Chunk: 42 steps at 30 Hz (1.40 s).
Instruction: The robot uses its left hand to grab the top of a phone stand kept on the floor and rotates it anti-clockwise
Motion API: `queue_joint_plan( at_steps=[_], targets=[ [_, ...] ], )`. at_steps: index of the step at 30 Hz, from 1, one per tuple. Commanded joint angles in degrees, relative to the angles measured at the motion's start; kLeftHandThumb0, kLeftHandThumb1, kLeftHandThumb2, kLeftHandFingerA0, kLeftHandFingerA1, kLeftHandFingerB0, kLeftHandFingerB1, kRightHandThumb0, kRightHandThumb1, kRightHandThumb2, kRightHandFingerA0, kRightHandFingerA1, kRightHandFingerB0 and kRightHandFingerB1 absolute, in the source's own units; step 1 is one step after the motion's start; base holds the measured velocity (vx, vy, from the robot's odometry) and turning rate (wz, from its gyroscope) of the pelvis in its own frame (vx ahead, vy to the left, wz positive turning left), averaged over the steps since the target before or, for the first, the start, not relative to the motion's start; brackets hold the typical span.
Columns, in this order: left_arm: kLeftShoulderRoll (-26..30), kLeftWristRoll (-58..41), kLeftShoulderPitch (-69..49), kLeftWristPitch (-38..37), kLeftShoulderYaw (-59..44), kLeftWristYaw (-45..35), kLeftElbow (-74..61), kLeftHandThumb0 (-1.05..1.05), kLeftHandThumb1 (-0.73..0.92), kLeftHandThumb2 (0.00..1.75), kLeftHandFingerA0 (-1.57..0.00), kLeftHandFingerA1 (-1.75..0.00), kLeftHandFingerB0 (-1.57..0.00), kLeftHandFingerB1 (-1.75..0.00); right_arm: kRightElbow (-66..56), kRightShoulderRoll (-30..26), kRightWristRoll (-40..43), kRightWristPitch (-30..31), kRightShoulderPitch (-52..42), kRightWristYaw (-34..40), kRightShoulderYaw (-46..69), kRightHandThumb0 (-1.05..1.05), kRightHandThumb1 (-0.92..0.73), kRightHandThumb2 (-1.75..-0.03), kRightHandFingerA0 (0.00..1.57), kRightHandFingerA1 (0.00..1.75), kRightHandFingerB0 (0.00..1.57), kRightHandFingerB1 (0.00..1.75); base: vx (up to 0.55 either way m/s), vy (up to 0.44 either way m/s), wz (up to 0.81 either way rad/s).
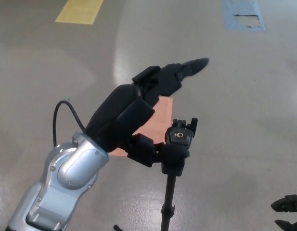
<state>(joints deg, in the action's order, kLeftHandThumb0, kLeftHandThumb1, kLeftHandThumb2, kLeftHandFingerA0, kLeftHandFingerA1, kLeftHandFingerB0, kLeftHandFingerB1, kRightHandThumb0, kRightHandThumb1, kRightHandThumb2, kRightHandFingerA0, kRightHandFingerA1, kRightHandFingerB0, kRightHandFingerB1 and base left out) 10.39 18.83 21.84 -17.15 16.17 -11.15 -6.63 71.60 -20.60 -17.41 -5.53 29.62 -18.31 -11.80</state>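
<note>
Reaching in from the near left, the left hand (138, 108) is spread wide: its two fingers (179, 74) point up and away over the floor (244, 96), while the thumb (146, 149) sits low, touching or just beside the neck of the phone stand (178, 144). Nothing is gripped yet. The stand rises on a thin black pole near the floor's near edge, its clamp head just right of the palm, with a pink sheet (158, 115) lying on the floor behind it. The stand looks light, rigid and top-heavy, so I'd judge it tips easily; the hold belongs around the clamp head, fingers closing from above. The right hand (288, 211) barely shows at the near right corner; its state I cannot tell.
</note>
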Motion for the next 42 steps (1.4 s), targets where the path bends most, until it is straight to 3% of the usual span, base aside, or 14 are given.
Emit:
queue_joint_plan(
  at_steps=[1, 2, 5, 6, 8, 16, 23, 24, 25, 28, 29, 31, 32, 42],
  targets=[
    [1.73, -1.04, -1.21, -0.31, 1.15, -3.45, -3.37, -0.64, 0.41, 0.75, -0.08, -0.28, 0.0, -0.16, 0.18, -1.11, 0.17, 0.41, 0.49, -0.54, 0.41, -0.39, -0.83, -0.65, 0.35, 0.4, 0.22, 0.31, 0.0, 0.0, 0.0],
    [2.18, -0.36, -1.46, -1.25, 1.65, -3.54, -4.36, -0.66, 0.46, 0.55, -0.1, -0.28, 0.0, -0.19, 0.16, -1.2, -0.11, 0.39, 0.51, -0.54, 0.17, -0.4, -0.83, -0.65, 0.35, 0.4, 0.22, 0.31, 0.0, 0.0, 0.0],
    [2.25, 0.22, -2.2, -0.79, 2.34, -3.84, -6.94, -0.66, 0.45, 0.55, -0.09, -0.28, 0.0, -0.23, 0.27, -1.28, -0.39, 0.82, 0.73, -1.16, -0.14, -0.4, -0.84, -0.65, 0.32, 0.39, 0.21, 0.3, 0.0, 0.0, 0.0],
    [2.25, 0.61, -2.7, -0.2, 2.82, -4.2, -8.73, -0.62, 0.38, 0.76, -0.07, -0.32, 0.0, -0.19, 0.09, -1.22, -0.38, 1.49, 0.73, -1.28, -0.16, -0.48, -0.73, -0.8, 0.28, 0.44, 0.2, 0.38, 0.0, 0.0, 0.0],
    [2.28, 0.84, -3.03, 0.63, 3.23, -4.76, -9.93, -0.62, 0.38, 0.76, -0.08, -0.32, 0.0, -0.19, -0.02, -1.22, -0.5, 1.57, 0.67, -1.27, -0.28, -0.48, -0.73, -0.8, 0.31, 0.45, 0.21, 0.38, 0.0, 0.0, 0.0],
    [2.57, 2.18, -2.29, 2.16, 2.96, -5.01, -8.14, -0.62, 0.38, 0.76, -0.07, -0.32, 0.0, -0.18, -0.17, -1.44, -0.44, 0.64, 1.06, -1.58, -0.25, -0.39, -0.83, -0.65, 0.31, 0.38, 0.22, 0.31, 0.0, 0.0, 0.0],
    [2.96, 1.26, -0.65, 2.33, 2.14, -5.66, -5.34, -0.62, 0.46, 0.54, -0.08, -0.3, -0.01, -0.24, 0.02, -1.3, -0.07, 0.38, 1.33, -0.95, 0.23, -0.39, -0.83, -0.65, 0.34, 0.39, 0.22, 0.31, 0.0, 0.0, 0.0],
    [3.23, 1.22, -0.18, 2.52, 1.96, -5.87, -4.43, -0.62, 0.43, 0.57, -0.1, -0.31, -0.1, -0.22, 0.12, -1.29, 0.21, 0.28, 1.28, -1.47, 0.48, -0.22, -0.65, -1.11, 0.12, 0.52, 0.1, 0.5, 0.0, 0.0, 0.0],
    [3.44, 1.3, 0.11, 2.69, 1.85, -5.99, -3.86, -0.32, 0.22, 0.83, 0.0, -0.49, 0.0, -0.48, 0.13, -1.31, 0.31, 0.17, 1.23, -1.64, 0.56, -0.22, -0.65, -1.11, 0.11, 0.52, 0.1, 0.5, 0.0, 0.0, 0.0],
    [3.87, 1.61, 0.77, 2.64, 1.65, -5.97, -2.43, -0.32, 0.22, 0.83, 0.0, -0.49, 0.0, -0.47, 0.17, -1.35, 0.26, 0.0, 1.17, -1.74, 0.69, -0.22, -0.64, -1.11, 0.11, 0.52, 0.1, 0.5, 0.0, 0.0, 0.0],
    [3.9, 1.68, 0.99, 2.22, 1.51, -5.57, -1.63, -0.31, 0.22, 0.82, 0.0, -0.48, 0.0, -0.47, 0.2, -1.35, 0.27, 0.02, 1.17, -1.72, 0.74, -0.4, -0.82, -0.64, 0.28, 0.38, 0.2, 0.31, 0.0, 0.0, 0.0],
    [3.93, 1.73, 1.32, 1.52, 1.32, -4.97, -0.42, -0.31, 0.22, 0.82, 0.0, -0.48, 0.0, -0.47, 0.24, -1.34, 0.23, 0.03, 1.16, -1.72, 0.87, -0.4, -0.82, -0.64, 0.28, 0.38, 0.2, 0.31, 0.0, 0.0, 0.0],
    [3.97, 1.76, 1.55, 1.39, 1.16, -4.81, 0.11, -0.54, 0.45, 0.54, -0.18, -0.3, -0.19, -0.28, 0.31, -1.3, 0.3, 0.02, 1.15, -1.67, 1.0, -0.4, -0.81, -0.64, 0.3, 0.39, 0.21, 0.31, 0.0, 0.0, 0.0],
    [3.7, 1.84, 3.49, -1.24, 0.27, -3.34, 4.4, -0.54, 0.43, 0.54, -0.19, -0.3, -0.22, -0.29, 0.47, -1.25, 0.0, -0.67, 1.47, -1.95, 1.36, -0.39, -0.82, -0.64, 0.29, 0.38, 0.21, 0.31, 0.0, 0.0, 0.0]
  ],
)
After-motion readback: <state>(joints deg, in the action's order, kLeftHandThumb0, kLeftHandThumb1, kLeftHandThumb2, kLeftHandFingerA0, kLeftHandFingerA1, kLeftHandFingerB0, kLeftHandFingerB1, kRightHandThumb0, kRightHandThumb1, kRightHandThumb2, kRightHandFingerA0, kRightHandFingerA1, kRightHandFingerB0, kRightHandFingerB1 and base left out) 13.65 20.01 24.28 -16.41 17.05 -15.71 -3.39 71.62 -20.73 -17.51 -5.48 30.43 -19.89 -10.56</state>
